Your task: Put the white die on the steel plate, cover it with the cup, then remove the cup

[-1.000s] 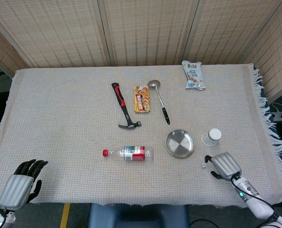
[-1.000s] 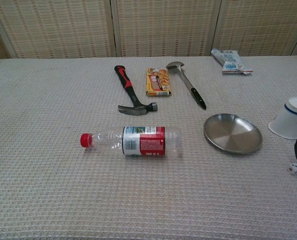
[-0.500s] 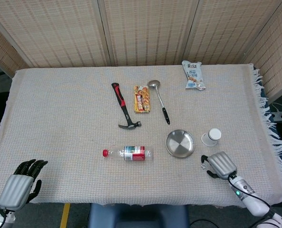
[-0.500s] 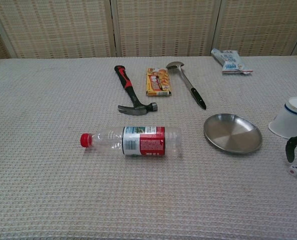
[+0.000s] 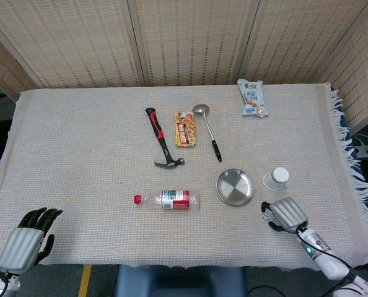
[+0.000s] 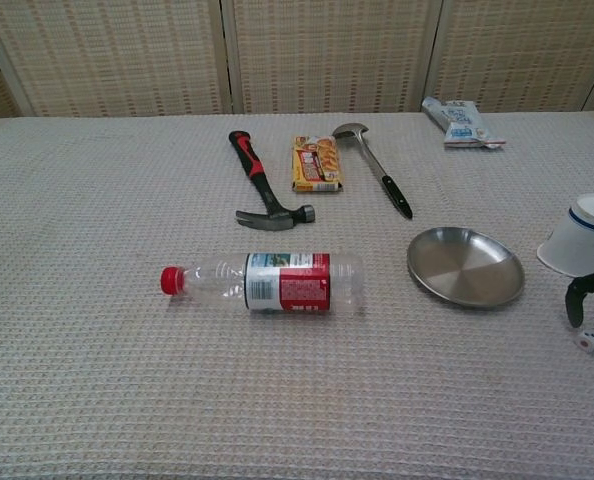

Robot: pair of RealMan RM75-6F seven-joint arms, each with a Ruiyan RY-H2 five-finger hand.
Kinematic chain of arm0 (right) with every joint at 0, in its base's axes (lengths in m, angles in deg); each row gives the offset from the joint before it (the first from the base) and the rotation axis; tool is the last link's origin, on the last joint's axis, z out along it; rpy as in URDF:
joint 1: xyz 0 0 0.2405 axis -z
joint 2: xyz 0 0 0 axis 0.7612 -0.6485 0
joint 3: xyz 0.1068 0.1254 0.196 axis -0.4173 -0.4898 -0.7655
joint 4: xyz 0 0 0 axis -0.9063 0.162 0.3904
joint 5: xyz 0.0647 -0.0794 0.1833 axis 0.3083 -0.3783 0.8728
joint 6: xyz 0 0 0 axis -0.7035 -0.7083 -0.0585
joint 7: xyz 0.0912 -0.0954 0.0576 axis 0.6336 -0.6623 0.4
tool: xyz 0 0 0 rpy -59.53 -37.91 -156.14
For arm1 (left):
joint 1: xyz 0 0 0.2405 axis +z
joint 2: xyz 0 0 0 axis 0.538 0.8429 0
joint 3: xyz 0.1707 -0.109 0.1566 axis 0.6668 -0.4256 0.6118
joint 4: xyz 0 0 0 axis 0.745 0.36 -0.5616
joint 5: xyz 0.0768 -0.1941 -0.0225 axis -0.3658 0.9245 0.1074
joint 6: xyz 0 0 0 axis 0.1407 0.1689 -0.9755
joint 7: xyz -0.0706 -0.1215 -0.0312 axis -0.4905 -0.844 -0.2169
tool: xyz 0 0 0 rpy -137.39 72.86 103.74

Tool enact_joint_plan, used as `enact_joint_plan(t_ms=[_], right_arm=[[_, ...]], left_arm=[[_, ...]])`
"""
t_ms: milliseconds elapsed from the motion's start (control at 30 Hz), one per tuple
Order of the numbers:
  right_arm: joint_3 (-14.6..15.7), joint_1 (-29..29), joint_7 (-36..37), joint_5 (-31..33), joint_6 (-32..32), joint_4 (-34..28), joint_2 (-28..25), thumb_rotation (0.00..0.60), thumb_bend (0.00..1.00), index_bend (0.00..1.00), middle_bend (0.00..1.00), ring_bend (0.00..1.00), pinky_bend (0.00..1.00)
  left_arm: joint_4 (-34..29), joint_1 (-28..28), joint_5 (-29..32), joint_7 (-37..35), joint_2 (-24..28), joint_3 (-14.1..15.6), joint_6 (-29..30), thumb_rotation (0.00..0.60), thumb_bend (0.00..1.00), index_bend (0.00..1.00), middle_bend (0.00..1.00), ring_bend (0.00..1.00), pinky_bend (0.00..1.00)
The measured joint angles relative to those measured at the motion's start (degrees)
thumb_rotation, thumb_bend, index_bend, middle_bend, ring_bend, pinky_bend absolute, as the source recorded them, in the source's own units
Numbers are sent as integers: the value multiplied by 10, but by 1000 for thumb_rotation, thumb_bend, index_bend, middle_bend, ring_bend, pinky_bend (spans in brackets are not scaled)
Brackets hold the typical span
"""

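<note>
**White die at the right hand's fingertips, near the counter's edge**

The white die is lying on the cloth-covered counter, to the right of the steel plate and just in front of the cup. It is sitting apart from the plate, not on it. In the head view the die is showing between the right hand's fingertips; in the chest view dark fingertips are hanging right above and beside the die. Whether they are touching it — or pinching it — cannot be told.

The cup is standing upside down, white with a dark band near the top, close beside the plate's right edge. The plate is sitting bare.

The left hand is raised above the near left corner of the counter, fingers spread and holding nothing.

Farther out, a plastic bottle with a red cap is lying on its side left of the plate. Behind it are lying a hammer, a snack packet and a ladle, side by side. A white pouch is lying near the far right corner.
</note>
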Motion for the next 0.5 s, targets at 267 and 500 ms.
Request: enact_joint_plan(t_ms=[267,500], right_arm=[[0,-3,5,3,-4,0,-1,600,219,452,955,839,1000],[2,-4,14,6,-10,9,3,600,286,493,963,850,1000]], left_arm=[[0,0,0,1,-1,0,-1,600,580,163,165,126,184],[0,0,0,1,-1,0,0,600,579,163,166,125,183]])
